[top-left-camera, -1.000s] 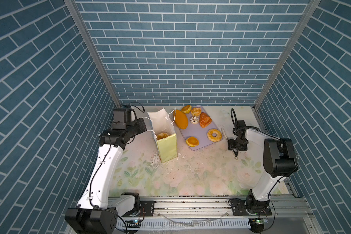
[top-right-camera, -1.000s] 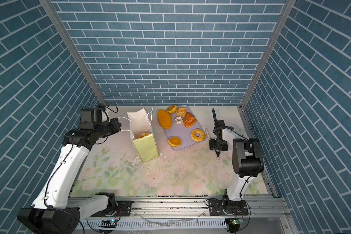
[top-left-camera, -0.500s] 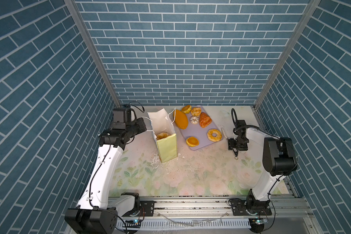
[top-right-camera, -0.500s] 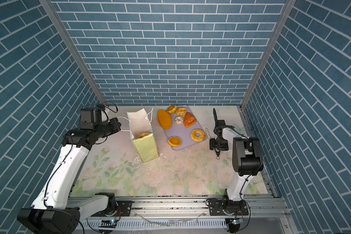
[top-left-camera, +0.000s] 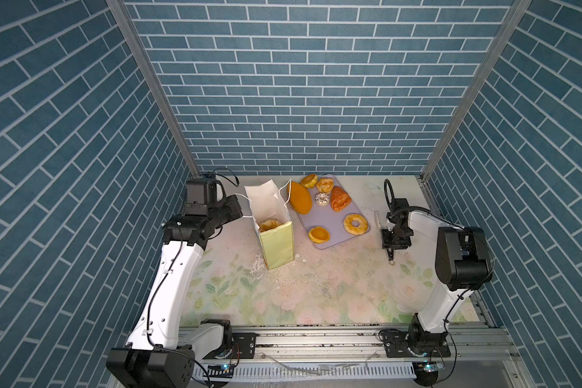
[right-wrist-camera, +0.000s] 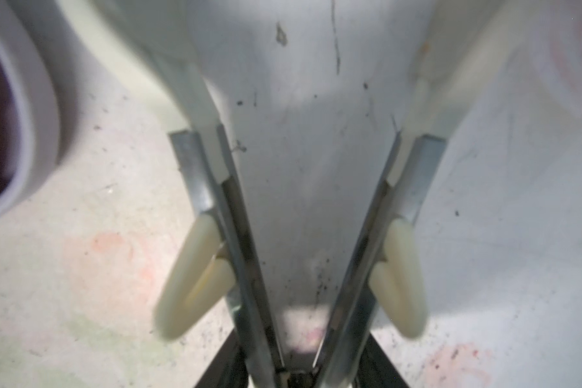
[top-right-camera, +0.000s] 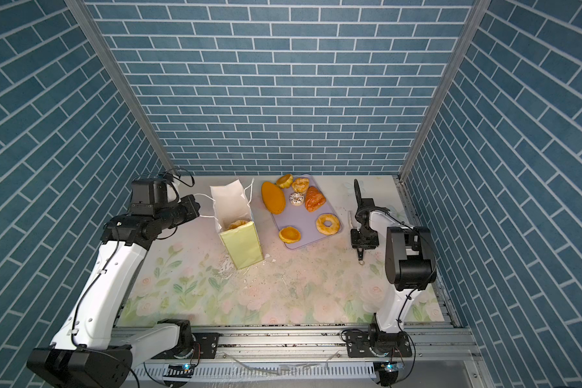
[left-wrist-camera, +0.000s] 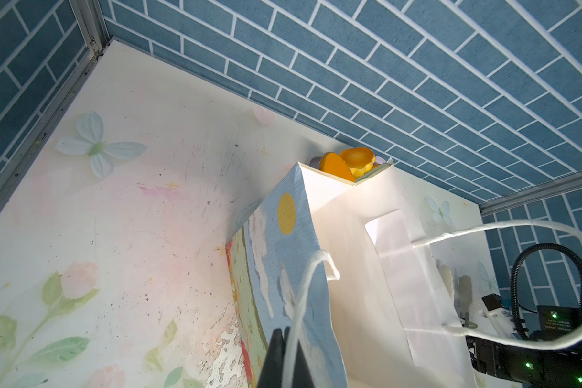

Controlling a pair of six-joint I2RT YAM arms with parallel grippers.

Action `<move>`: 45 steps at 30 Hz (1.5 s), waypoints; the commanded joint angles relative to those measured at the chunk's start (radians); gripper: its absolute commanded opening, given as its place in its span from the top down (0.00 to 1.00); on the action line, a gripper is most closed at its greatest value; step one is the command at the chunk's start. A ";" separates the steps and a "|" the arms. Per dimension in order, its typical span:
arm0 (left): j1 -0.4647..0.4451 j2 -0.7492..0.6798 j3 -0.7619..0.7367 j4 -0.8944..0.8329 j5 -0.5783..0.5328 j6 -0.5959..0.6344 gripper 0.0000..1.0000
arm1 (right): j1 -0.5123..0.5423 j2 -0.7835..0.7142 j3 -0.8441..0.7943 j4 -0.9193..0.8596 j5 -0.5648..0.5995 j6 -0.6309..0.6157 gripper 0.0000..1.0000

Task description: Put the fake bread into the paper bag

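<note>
The left gripper (left-wrist-camera: 284, 356) is closed on the handle (left-wrist-camera: 301, 299) of the bag (top-left-camera: 278, 247); one bread (top-left-camera: 269, 224) lies inside the bag, the other pieces (top-left-camera: 353, 224) on the tray (top-left-camera: 330, 218) at 2 o'clock from it. The tongs (right-wrist-camera: 241, 235) lie spread on the table (top-left-camera: 316, 285) at 3 o'clock from the tray, with the right gripper (top-left-camera: 393, 243) around them; whether it squeezes them, I cannot tell.

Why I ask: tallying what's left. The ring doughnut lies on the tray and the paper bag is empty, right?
Not empty: the paper bag already holds a golden pastry, seen in both top views. The ring doughnut does lie on the tray.
</note>
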 commanded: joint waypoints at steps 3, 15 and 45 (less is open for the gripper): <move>-0.005 -0.013 0.030 -0.014 -0.008 0.008 1.00 | -0.003 -0.101 0.020 -0.065 0.031 0.012 0.55; -0.005 -0.045 0.016 -0.008 -0.010 0.004 1.00 | -0.001 -0.206 0.083 -0.145 0.029 0.066 0.49; -0.005 -0.064 0.008 -0.006 -0.015 0.006 1.00 | 0.025 -0.456 0.220 -0.281 0.018 0.031 0.54</move>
